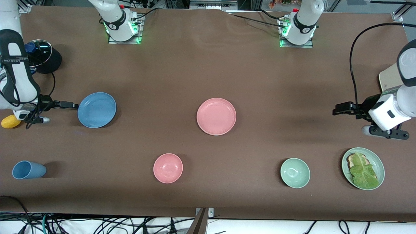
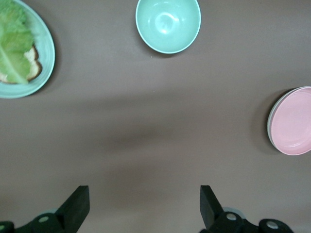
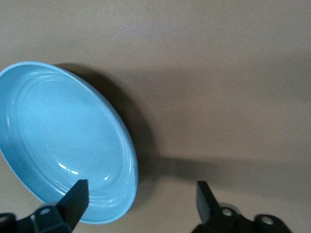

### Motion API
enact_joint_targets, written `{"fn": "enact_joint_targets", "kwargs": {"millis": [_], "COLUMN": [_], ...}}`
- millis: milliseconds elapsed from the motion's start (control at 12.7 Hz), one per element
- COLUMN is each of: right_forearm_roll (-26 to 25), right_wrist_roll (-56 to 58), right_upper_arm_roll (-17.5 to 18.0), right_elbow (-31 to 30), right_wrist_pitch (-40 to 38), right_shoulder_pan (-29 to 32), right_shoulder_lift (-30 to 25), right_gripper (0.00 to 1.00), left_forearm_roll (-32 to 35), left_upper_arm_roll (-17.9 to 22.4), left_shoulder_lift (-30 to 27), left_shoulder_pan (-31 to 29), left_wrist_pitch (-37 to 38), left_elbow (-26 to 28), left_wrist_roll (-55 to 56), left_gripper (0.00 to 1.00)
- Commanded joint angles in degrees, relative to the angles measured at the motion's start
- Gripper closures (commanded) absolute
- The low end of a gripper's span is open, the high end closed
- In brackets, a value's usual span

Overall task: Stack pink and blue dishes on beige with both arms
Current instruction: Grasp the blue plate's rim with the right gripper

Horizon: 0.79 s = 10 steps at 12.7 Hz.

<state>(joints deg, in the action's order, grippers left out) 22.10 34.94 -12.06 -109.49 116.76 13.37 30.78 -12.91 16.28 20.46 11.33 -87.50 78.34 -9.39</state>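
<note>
Pink dish (image 1: 216, 116): centre of the front view, flat on the brown desk (image 1: 208, 71); the left wrist view shows a pale rim under its edge (image 2: 290, 121), so it appears to lie on the beige dish (image 2: 270, 119), which the front view barely shows.
Blue dish (image 1: 97, 110): middle left of the front view, toward the right arm's end of the desk, well apart from the pink dish; it looks tilted in the right wrist view (image 3: 65, 141).
Right gripper (image 1: 66, 104): at the blue dish's rim, fingers spread; in the right wrist view one finger (image 3: 74, 203) overlaps the dish's edge; I cannot tell whether it touches.
Left gripper (image 1: 341, 108): middle right of the front view, over bare desk, released and holding nothing; spread fingers (image 2: 75, 206) show in its wrist view.
Between the dishes: bare desk, nothing in the way.
Pink bowl (image 1: 168, 168): lower centre, nearer the front camera than the pink dish, empty.
Green bowl (image 1: 295, 173): lower right, empty.
Green plate (image 1: 363, 168): lower right corner area, carrying toast (image 1: 352, 159) under a lettuce leaf (image 1: 364, 172).
Blue cup (image 1: 28, 170): lower left, lying on its side.
Yellow object (image 1: 10, 122): left edge, partly hidden by the right arm.
Black lidded pot (image 1: 44, 56): upper left.
</note>
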Motion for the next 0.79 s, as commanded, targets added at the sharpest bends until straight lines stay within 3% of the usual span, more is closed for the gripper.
{"fn": "enact_joint_targets", "kwargs": {"millis": [0, 79, 316, 474, 632, 711], "right_forearm_roll": [2.06, 2.42, 2.51, 3.29, 4.00, 4.00], "right_wrist_roll": [1.45, 1.71, 1.62, 1.62, 1.45, 1.10], "right_upper_arm_roll": [0.90, 0.99, 0.99, 0.99, 0.99, 0.99], "right_elbow": [0.69, 1.21, 1.74, 2.09, 2.71, 2.71], "right_wrist_pitch": [0.31, 0.05, -0.30, -0.21, -0.48, -0.57], "right_shoulder_pan": [0.61, 0.61, 0.60, 0.61, 0.61, 0.69], "right_shoulder_lift": [1.29, 2.26, 2.88, 3.58, 3.85, 3.85], "right_gripper": [0.17, 0.19, 0.52, 0.67, 0.91, 0.96], "left_forearm_roll": [2.79, 4.19, 8.68, 7.55, 5.27, 5.26], "left_upper_arm_roll": [0.24, -0.02, -2.30, -2.57, -3.80, -4.06], "left_shoulder_lift": [-3.13, -4.19, -6.12, -9.97, -11.93, -11.93], "left_shoulder_pan": [0.18, 0.36, 2.11, 1.77, 1.24, 0.89], "left_wrist_pitch": [2.95, 3.91, 4.45, 4.36, 6.01, 6.29], "left_elbow": [-1.43, -1.43, -1.52, -1.26, -0.29, 0.06], "left_wrist_roll": [3.93, 4.81, 11.14, 10.97, 10.79, 10.79], "left_gripper": [0.00, 0.00, 0.00, 0.00, 0.00, 0.00]}}
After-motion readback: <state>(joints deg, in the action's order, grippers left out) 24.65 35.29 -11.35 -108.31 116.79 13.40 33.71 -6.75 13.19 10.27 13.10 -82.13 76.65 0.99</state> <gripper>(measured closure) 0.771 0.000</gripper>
